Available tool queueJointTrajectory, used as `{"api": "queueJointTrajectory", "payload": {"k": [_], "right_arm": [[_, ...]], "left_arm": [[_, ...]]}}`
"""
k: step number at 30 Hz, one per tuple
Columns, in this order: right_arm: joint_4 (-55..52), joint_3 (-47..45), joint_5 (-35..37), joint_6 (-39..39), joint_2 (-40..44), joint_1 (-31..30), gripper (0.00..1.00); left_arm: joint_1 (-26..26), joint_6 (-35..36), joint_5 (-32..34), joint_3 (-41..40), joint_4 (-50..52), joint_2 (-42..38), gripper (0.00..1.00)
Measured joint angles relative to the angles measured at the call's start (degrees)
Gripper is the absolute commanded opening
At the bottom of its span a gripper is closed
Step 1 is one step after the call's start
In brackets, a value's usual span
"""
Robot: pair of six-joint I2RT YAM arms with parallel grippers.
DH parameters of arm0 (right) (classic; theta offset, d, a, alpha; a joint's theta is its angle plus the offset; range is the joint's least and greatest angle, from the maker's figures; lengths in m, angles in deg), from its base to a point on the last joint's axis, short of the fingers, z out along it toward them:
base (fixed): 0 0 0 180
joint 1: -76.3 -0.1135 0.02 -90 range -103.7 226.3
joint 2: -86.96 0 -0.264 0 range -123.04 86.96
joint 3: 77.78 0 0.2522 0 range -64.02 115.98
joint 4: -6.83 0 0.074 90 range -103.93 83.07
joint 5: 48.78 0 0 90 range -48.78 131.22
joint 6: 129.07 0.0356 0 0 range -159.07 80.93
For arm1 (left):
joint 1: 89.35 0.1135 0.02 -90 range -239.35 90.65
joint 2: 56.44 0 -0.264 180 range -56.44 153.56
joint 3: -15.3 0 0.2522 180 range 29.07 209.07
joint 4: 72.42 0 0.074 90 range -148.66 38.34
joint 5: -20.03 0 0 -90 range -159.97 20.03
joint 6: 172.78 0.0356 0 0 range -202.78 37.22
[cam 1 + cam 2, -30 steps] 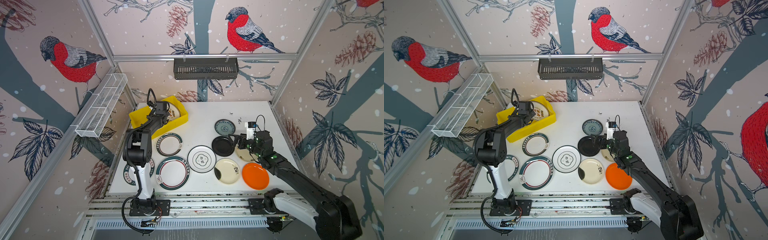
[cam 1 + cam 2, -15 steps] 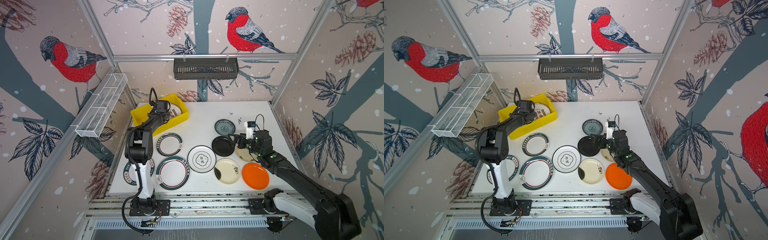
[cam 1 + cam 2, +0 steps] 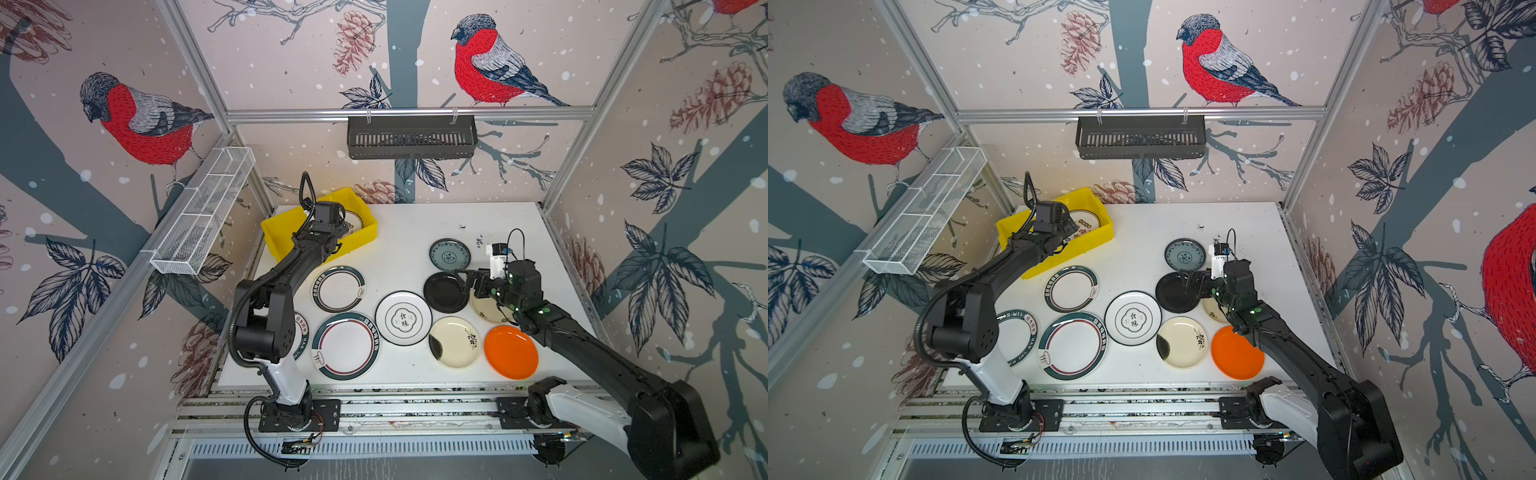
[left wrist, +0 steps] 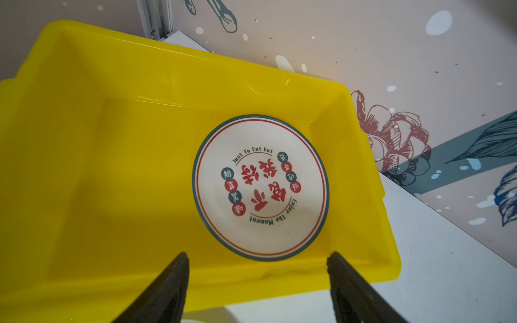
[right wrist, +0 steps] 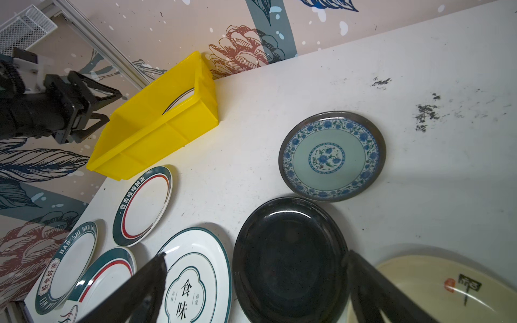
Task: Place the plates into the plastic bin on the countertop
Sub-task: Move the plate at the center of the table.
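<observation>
A white plate with red lettering [image 4: 260,187] lies flat in the yellow plastic bin [image 4: 112,167] at the back left of the countertop [image 3: 415,232]. My left gripper [image 4: 258,254] hangs open just above the bin's near wall, holding nothing. In both top views several plates lie on the countertop: teal [image 3: 449,254], black [image 3: 444,293], orange [image 3: 510,351], cream [image 3: 455,343] and green-rimmed white ones [image 3: 338,289]. My right gripper [image 5: 256,254] is open over the black plate [image 5: 291,257], its fingers either side of it and apart from it.
A black slotted basket [image 3: 411,137] hangs on the back wall. A white wire-mesh rack [image 3: 203,212] hangs on the left wall. Aluminium rails [image 3: 415,405] run along the front edge. One lettered plate [image 3: 1017,336] lies partly under the left arm.
The left gripper has opened and let go of the lettered plate, which now rests in the bin. It has drawn back slightly. The right arm has not moved.
</observation>
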Motion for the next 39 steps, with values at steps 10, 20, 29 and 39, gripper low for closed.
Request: {"api": "queueJointTrajectory", "payload": {"k": [10, 20, 29, 39], "right_arm": [[0.7, -1.4, 0.0, 0.2, 1.7, 0.0, 1.0], [1.2, -1.4, -0.2, 0.2, 2.9, -0.8, 1.0], [0.9, -1.4, 0.1, 0.2, 3.5, -0.8, 1.0], [0.5, -1.3, 0.5, 0.2, 3.4, -0.8, 1.0]], "left_arm": [[-5.5, -5.3, 4.2, -20.0, 9.2, -23.1, 0.74], [-5.6, -10.7, 6.5, -32.7, 14.5, -29.3, 0.62], [-1.2, -12.5, 5.2, -33.9, 12.8, -22.7, 0.61], [1.1, -12.4, 1.2, -36.6, 6.6, -19.5, 0.54]]}}
